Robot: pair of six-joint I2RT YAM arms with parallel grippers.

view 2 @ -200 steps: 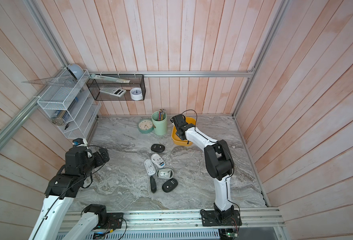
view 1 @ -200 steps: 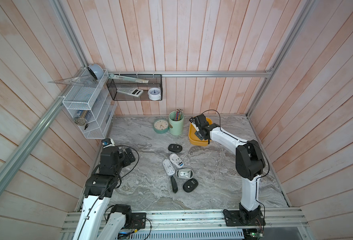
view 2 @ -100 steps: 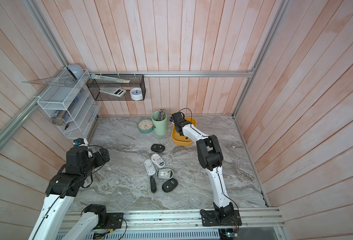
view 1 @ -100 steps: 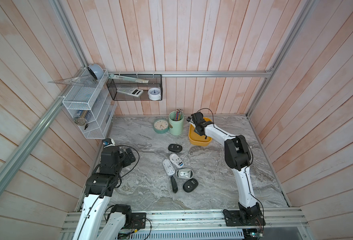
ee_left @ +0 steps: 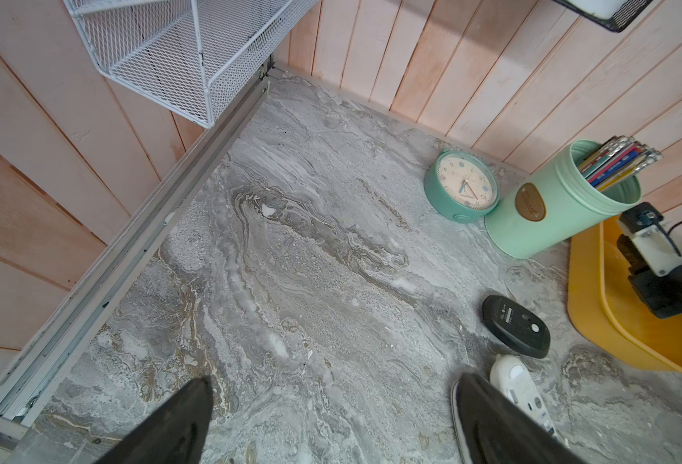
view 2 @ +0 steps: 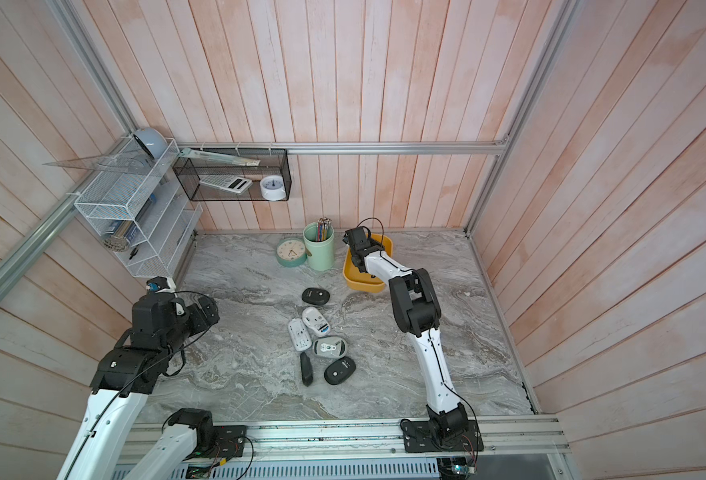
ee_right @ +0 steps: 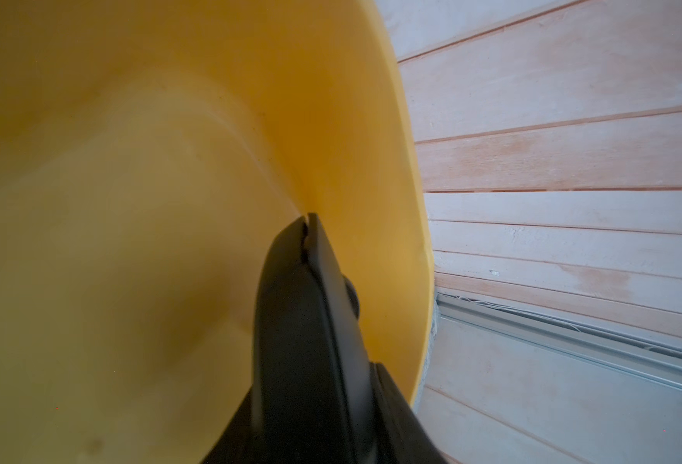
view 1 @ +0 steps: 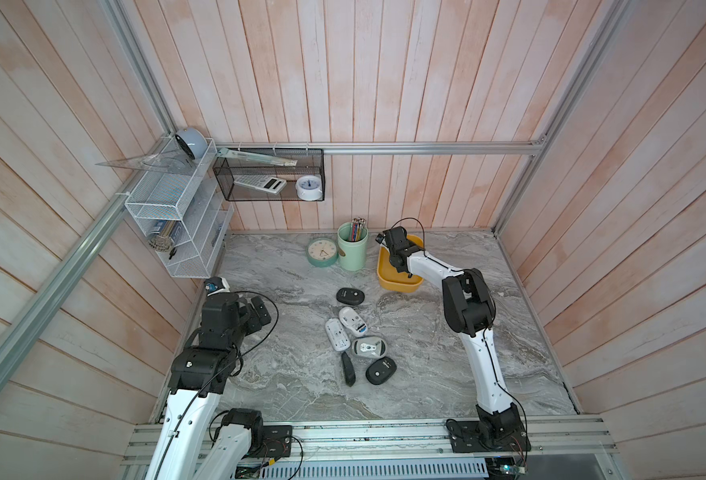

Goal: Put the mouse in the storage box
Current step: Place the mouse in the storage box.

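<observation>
The storage box (view 1: 399,286) is a shallow yellow tub at the back of the marble table, right of a green pencil cup. My right gripper (view 1: 396,259) reaches down inside it; in the right wrist view its black fingers (ee_right: 291,281) stand apart against the yellow wall (ee_right: 331,120) with a black mouse held between them. Several mice lie mid-table: a black mouse (view 1: 350,296), a white mouse (view 1: 353,320), a grey mouse (view 1: 369,347) and another black mouse (view 1: 380,371). My left gripper (ee_left: 331,385) hovers open over bare table at the left, its right fingertip near a white mouse (ee_left: 520,385).
A green pencil cup (view 1: 352,251) and a teal clock (view 1: 322,252) stand just left of the box. A slim black object (view 1: 348,369) lies among the mice. A white wire rack (view 1: 176,224) and a black mesh basket (view 1: 268,178) hang on the walls.
The right arm's elbow has swung in toward the back and left while its gripper stayed over the yellow box, still holding a black mouse. The left arm and the mice on the table have not moved.
</observation>
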